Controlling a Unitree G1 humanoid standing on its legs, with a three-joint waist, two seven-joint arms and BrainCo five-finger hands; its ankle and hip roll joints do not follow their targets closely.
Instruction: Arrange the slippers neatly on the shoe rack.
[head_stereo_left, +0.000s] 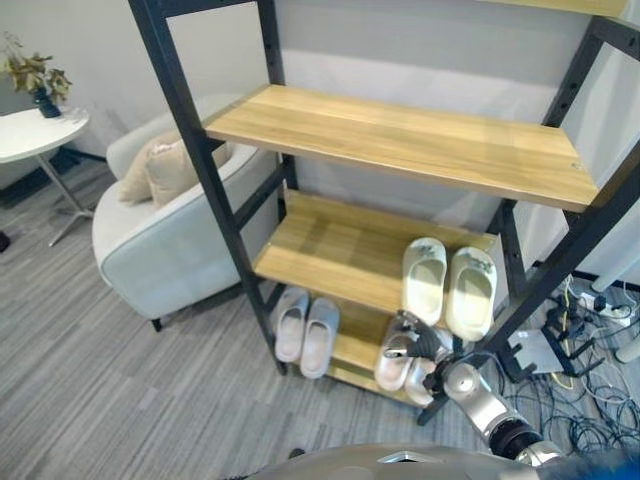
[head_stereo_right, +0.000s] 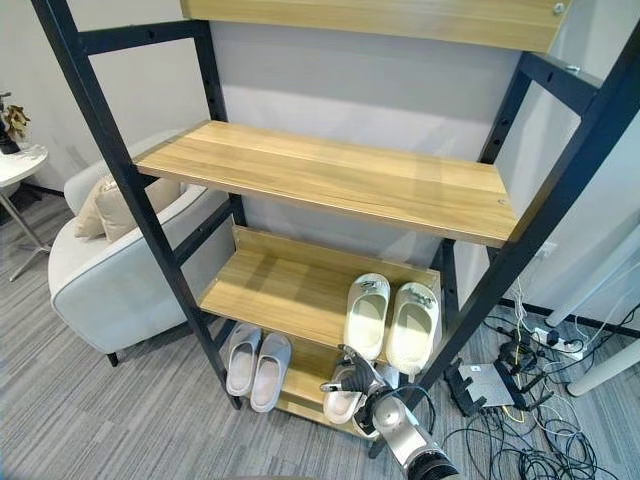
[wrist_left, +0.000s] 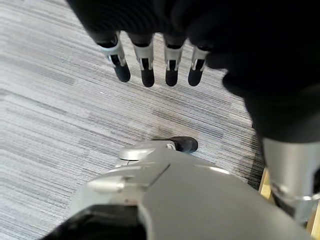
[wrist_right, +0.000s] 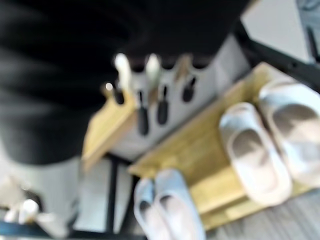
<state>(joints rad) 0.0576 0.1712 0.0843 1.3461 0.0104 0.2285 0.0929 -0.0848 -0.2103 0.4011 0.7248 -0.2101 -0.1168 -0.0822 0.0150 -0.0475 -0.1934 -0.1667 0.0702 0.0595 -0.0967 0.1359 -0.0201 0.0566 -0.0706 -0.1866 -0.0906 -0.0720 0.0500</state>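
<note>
Three pairs of slippers sit on the shoe rack (head_stereo_left: 215, 190). A cream pair (head_stereo_left: 448, 285) lies side by side at the right end of the middle shelf (head_stereo_left: 320, 250), toes toward the wall, heels overhanging the front edge; the shelf's left part is bare wood. On the bottom shelf (head_stereo_left: 350, 350) a grey pair (head_stereo_left: 306, 328) lies on the left, long axes front to back, heels over the front edge. To its right a pale pair (head_stereo_left: 395, 365) lies under the right robot hand (head_stereo_left: 420, 345), whose fingers are straight and spread. The left robot hand (wrist_left: 150, 60) hangs relaxed and empty above the grey carpet (head_stereo_left: 90, 380). An armchair (head_stereo_left: 165, 230) stands left of the rack, with cables (head_stereo_left: 580, 330) at the right.
</note>
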